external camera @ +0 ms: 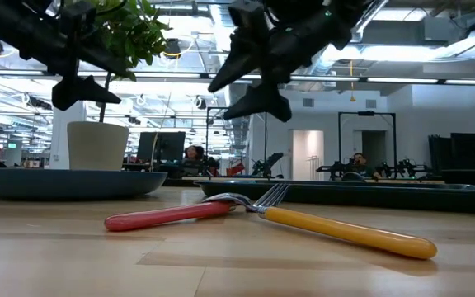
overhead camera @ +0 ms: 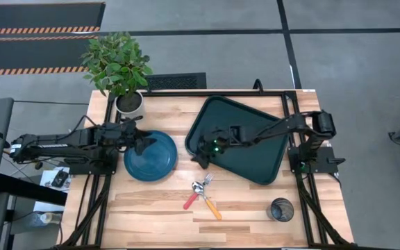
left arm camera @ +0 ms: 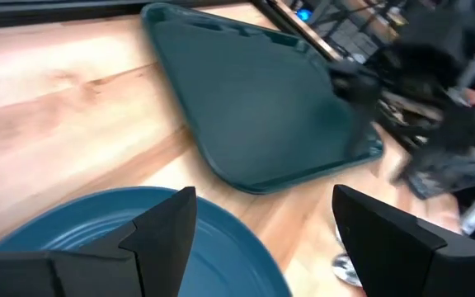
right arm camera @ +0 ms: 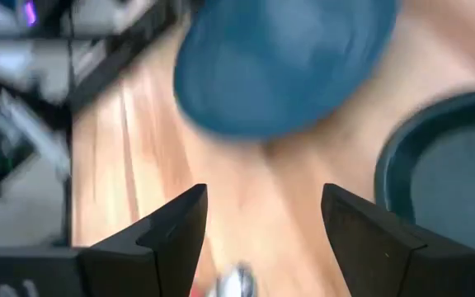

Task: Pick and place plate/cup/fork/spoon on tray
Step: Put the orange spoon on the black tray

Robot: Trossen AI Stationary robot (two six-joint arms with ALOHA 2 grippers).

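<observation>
Two dark, near-black jointed arms of matte metal and plastic, thin cables along the links. Blunt, angular black two-finger left gripper [overhead camera: 144,144] and matching right gripper [overhead camera: 201,157]. Small green light glowing near the right wrist.

Left gripper [overhead camera: 143,144] spread wide; right gripper [overhead camera: 201,155] apparently likewise.

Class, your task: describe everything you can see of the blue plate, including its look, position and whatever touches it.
The plate is round, dark teal-blue, with a raised rim and a smooth, slightly glossy surface. It lies flat and empty on the wooden table, left of the tray and not on it. The open left gripper hovers over its rim without clearly touching it. The white plant pot stands just beyond it.
</observation>
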